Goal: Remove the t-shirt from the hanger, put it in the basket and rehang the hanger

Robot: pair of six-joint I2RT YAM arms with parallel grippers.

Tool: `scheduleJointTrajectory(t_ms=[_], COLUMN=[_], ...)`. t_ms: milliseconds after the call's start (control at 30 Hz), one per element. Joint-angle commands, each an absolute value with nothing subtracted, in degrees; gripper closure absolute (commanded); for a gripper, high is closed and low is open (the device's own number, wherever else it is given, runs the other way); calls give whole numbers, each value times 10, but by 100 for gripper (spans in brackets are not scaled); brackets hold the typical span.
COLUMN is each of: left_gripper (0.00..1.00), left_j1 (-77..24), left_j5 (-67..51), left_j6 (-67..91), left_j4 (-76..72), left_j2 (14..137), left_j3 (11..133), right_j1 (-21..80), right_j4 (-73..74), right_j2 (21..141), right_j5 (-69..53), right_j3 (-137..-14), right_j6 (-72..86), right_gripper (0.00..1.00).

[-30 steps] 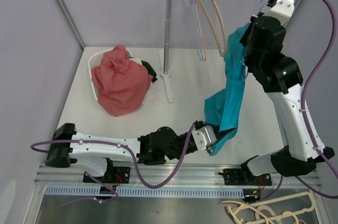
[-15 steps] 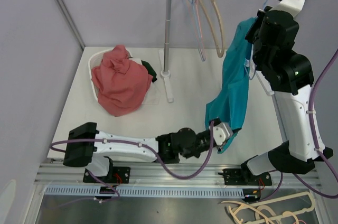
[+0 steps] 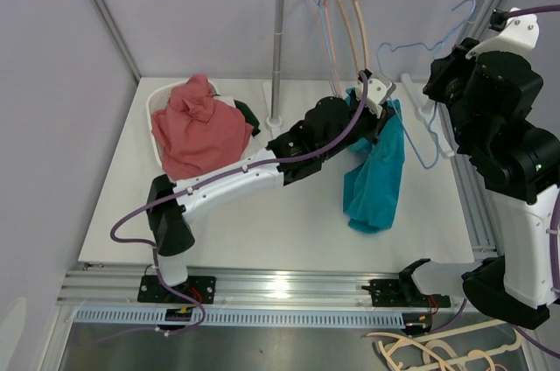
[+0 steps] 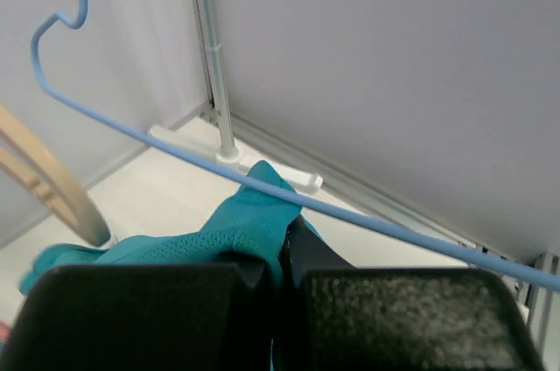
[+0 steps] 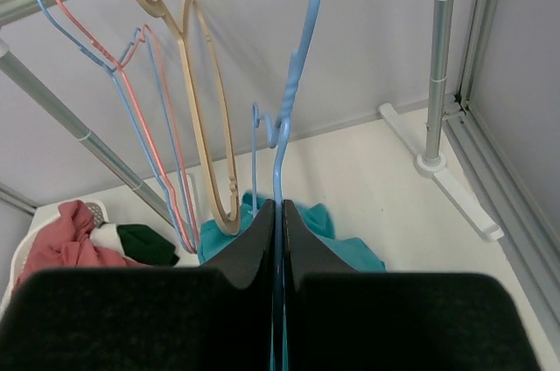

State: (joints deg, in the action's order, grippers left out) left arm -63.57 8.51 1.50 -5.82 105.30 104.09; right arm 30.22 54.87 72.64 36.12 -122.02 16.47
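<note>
Though both arms are raised over the table (image 3: 262,213), only the left one has the teal t-shirt (image 3: 378,178). The left gripper (image 3: 378,101) is reaching far out towards the rack, and its wrist camera shows the fingers pinched tight together on a fold of teal cloth at the shirt's upper end. From that pinch the shirt hangs lengthwise, its long line running from the gripper down towards the near edge of the table, where the lower end hangs loose.

Just to the right, the right gripper (image 5: 278,209) is clamped closed on the thin blue wire hanger (image 5: 278,170). The wire rises out between the fingers with the hook uppermost, near the rack's right-hand post. From above, the hanger's frame shows bare beside the shirt. In the left wrist view one blue wire crosses right over the tip of the teal fold; I cannot tell whether they touch.
</note>
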Motion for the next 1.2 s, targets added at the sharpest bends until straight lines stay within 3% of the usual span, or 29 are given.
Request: scheduleJointTrajectory(t_ms=[0,167,367,567,633,867,1167], left_gripper=[99,99,99,99,99,99,99], left_j1=[-637,-639,-676,-691,-685,-498,-292], left_j5=[49,-21,-47,-26,42,33,58], left_j6=[43,77,97,88,72,56,72], left_j4=[-5,50,15,89,126,193,158], left_j2=[1048,1009,894,808,788,744,813], left_j3=[1066,1027,872,849,867,968,1107], right_j1=[305,294,236,155,121,91,76], right_j4=[527,408,361,276,248,162,153], right_j2=[726,715,761,775,776,811,906], right_j5=[362,363,286,116,44,-49,-69], right_j3=[-1204,-1160,-1174,-1137,-1112,-1115,-1209], right_j6=[129,67,28,11,10,3,2], right_gripper=[100,100,100,100,100,100,100])
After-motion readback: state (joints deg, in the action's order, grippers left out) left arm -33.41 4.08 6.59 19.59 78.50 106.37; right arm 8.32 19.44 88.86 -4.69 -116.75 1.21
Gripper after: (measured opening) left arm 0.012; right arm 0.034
